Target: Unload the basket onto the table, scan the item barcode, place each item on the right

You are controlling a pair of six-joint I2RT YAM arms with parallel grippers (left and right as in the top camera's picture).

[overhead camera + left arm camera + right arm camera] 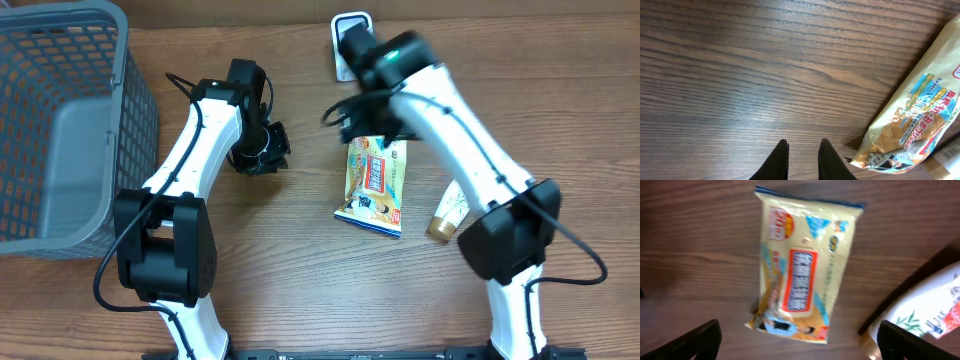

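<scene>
Right gripper (800,337) stands released, its two dark fingers (700,340) spread wide and holding nothing; in the right wrist view they sit at the lower corners, with bare wood under the left one and part of a white tube under the right. Between them and running on toward 12 o'clock lies the yellow wet-wipes pack (802,265), flat on the wooden table (300,300), printed face up, its blue-edged end farthest from the fingers; neither finger touches it. At 3 o'clock of the pack in that view shows a white tube (935,310) with a green leaf print, close beside the pack, a dark shadow between them; whether they touch I cannot tell.

From overhead the pack (375,185) lies right of centre, its long axis near 12 to 6 o'clock; the tube (447,215) lies at its 4 o'clock, partly under the right arm, which crosses above the pack's 12 o'clock end and looks blurred there.

Left gripper (804,145) is at the pack's 9 o'clock, apart from it; its fingers stand narrowly parted with only wood in the gap, grasping nothing; the pack's corner (915,125) shows at its 3 o'clock.

Farther off, a grey mesh basket (140,120) fills the 9 to 10 o'clock side of the table; at the pack's 12 o'clock, by the far edge, stands a small white-rimmed device (345,22), partly hidden by the right arm.
</scene>
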